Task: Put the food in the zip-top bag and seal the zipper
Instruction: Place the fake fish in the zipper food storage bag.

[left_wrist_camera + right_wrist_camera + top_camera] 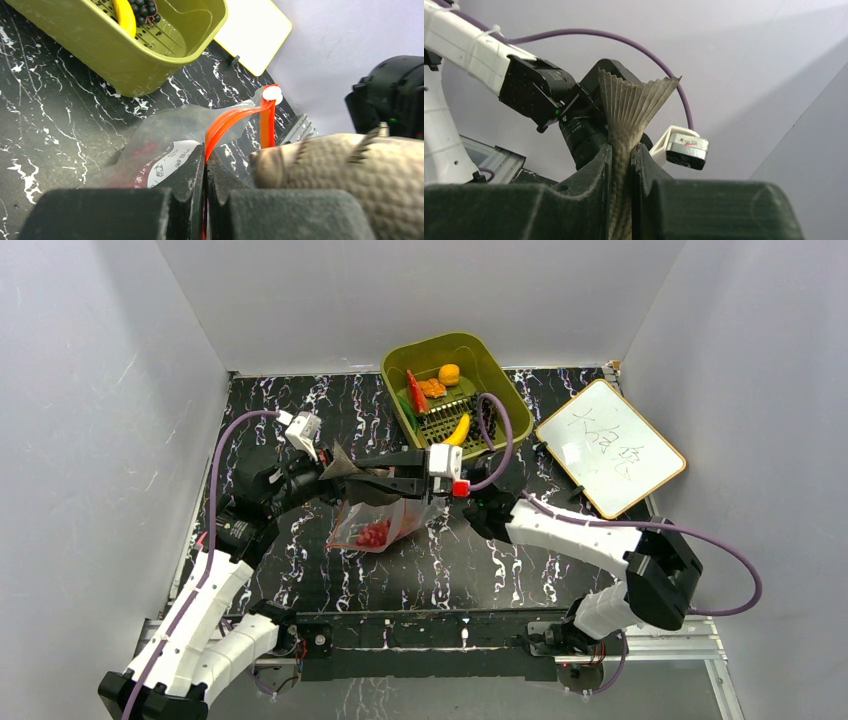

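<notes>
Clear bag (pixel 385 520), centre of the overhead view over the dark surface (pixel 450 575): held up by its zipper (pixel 225 125), pinched in the closed left hand (pixel 205 165), apparently so the toy fish (pixel 634 100), clamped at the tail by the right hand (pixel 621 150), can be slid in.
</notes>
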Robot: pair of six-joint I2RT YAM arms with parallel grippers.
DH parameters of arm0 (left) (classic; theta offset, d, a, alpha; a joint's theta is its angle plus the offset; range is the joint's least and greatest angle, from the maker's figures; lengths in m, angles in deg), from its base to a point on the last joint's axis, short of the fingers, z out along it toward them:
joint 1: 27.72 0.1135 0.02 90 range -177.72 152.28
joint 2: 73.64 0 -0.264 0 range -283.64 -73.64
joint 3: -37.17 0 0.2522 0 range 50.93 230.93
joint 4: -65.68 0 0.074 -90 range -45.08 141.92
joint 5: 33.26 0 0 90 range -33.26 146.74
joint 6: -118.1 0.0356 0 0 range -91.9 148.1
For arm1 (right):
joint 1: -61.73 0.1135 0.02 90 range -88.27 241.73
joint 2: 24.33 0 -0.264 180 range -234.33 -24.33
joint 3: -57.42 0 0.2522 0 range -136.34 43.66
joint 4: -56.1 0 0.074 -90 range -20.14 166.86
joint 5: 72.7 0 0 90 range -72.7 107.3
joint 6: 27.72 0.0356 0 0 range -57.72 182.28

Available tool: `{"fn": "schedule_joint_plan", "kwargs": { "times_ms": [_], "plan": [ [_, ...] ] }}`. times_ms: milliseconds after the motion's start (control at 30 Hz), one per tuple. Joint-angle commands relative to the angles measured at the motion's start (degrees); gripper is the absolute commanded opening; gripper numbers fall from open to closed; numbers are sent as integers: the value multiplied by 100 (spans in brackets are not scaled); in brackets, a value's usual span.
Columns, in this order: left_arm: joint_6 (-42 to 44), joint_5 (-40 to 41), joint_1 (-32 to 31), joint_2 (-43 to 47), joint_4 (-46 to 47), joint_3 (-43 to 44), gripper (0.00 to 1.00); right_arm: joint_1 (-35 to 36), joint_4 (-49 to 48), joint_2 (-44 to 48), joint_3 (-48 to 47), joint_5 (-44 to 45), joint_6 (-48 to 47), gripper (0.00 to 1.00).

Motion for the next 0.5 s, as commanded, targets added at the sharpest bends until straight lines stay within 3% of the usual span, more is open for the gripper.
{"fn": "schedule_joint_plan", "kwargs": {
  "times_ms": [0,133,300,467],
  "plan": [
    [-244,-322,12,166,318,242,0,23,-922,-149,-13,-76,-250,0],
    [-467,-491,12,165,534,156,0,29,-1150,-345,41,-94,-242,0],
    [-573,-598,8,184,631,166,0,27,-981,-191,581,-205,-994,0],
    [-461,-743,10,279,583,201,0,21,1024,271,603,-441,-2408,3]
  ]
}}
